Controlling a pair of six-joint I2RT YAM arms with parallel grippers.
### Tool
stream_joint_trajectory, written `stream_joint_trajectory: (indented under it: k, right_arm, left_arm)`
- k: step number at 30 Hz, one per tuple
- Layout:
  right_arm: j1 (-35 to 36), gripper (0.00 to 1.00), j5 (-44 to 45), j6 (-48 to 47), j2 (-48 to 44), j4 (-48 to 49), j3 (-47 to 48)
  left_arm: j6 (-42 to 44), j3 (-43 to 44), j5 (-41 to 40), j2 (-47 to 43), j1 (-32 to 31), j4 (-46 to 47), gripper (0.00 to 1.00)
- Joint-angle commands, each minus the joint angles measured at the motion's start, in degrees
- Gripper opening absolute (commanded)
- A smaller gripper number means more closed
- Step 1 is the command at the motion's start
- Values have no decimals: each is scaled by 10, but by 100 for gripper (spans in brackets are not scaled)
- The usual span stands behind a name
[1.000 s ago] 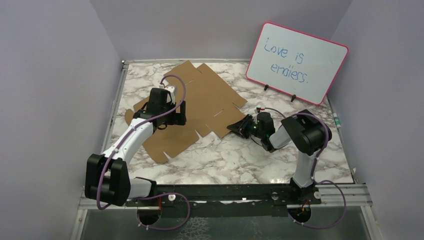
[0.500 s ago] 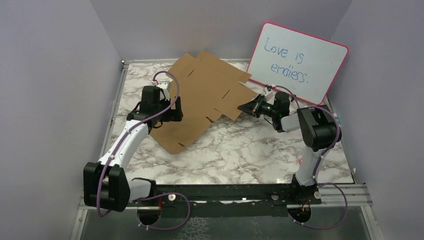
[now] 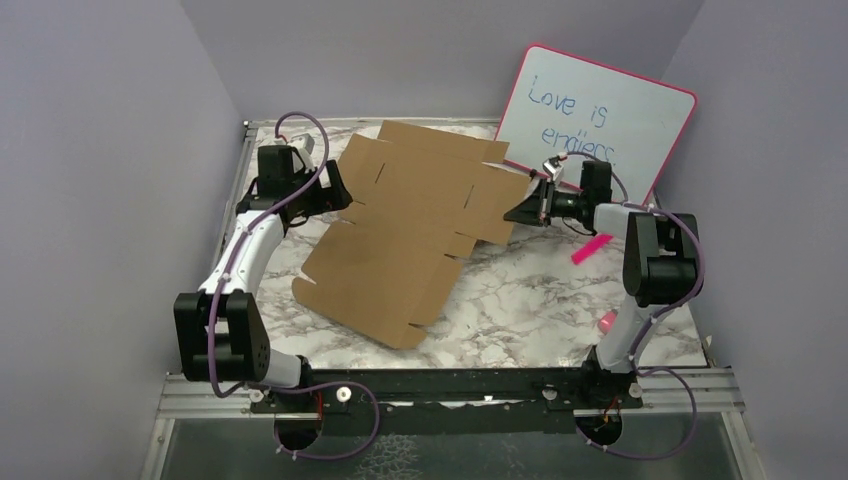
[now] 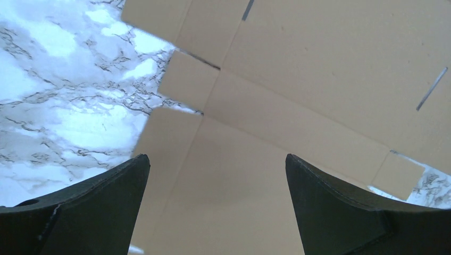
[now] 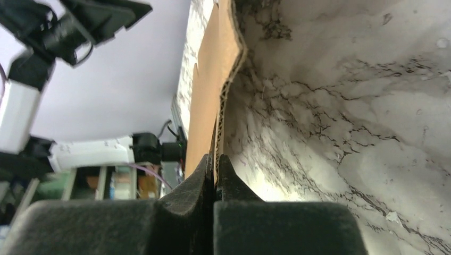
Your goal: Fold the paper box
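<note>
paper box (image 3: 400, 250): unfolded brown cardboard sheet with slots

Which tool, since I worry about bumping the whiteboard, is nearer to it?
Right. The right tool, shut on the right edge of the paper box, sits just in front of the whiteboard. The left tool hangs open over the box's left edge, across the sheet.

Matt brown corrugated paper box (image 3: 415, 235) on glossy marble-patterned table (image 3: 520, 300).
</note>
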Motion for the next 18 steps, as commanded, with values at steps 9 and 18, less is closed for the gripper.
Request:
stream_joint_trajectory:
  k: [9, 18]
  right_arm:
    - [3, 22, 35, -312, 40, -420, 202]
    - [4, 58, 218, -191, -29, -307, 166]
  left_arm:
    - [-14, 8, 58, 44, 29, 12, 99]
    - [-18, -67, 41, 4, 29, 14, 99]
